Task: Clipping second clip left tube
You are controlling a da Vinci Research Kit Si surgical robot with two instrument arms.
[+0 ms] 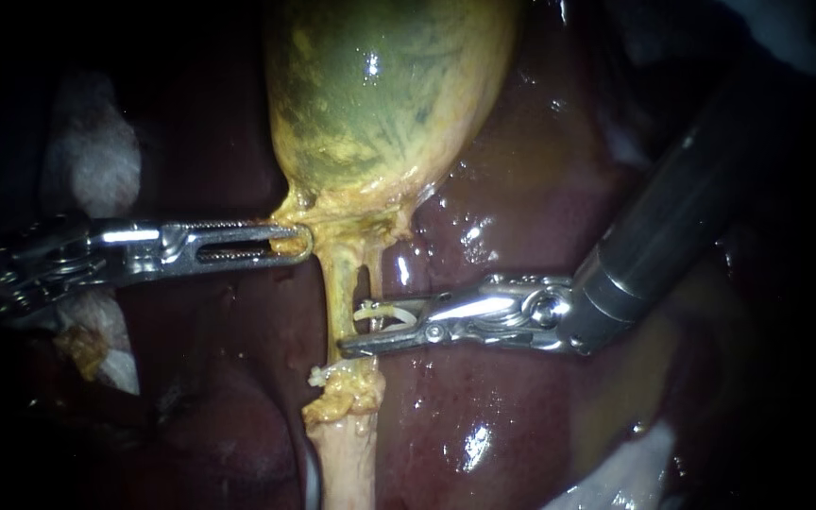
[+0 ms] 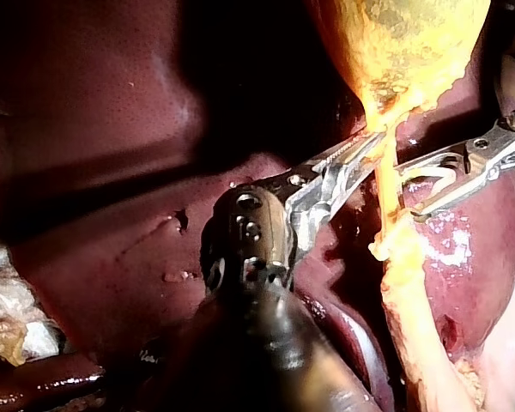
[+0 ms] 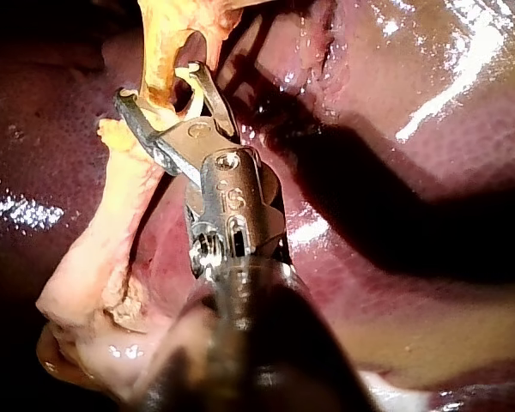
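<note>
The green-yellow gallbladder [image 1: 380, 94] narrows into a thick yellow left tube [image 1: 337, 283] and a thinner right tube [image 1: 373, 279] close beside it. My left instrument [image 1: 295, 244] comes in level from the left, its slotted jaws shut on the gallbladder's neck; its jaws [image 2: 360, 154] also show in the left wrist view. My right instrument [image 1: 349, 331] enters from the upper right. Its jaws stand apart, holding a white clip [image 1: 384, 312]. They straddle the tubes below the neck, the lower jaw's tip lying across the left tube. In the right wrist view the jaws [image 3: 159, 86] sit either side of yellow tube tissue.
Dark red liver [image 1: 521, 189] lies behind and around the tubes. A lump of yellow fat [image 1: 347, 392] sits on the stalk below the jaws. White gauze [image 1: 87, 151] lies at the far left and more white material [image 1: 616, 472] at the lower right.
</note>
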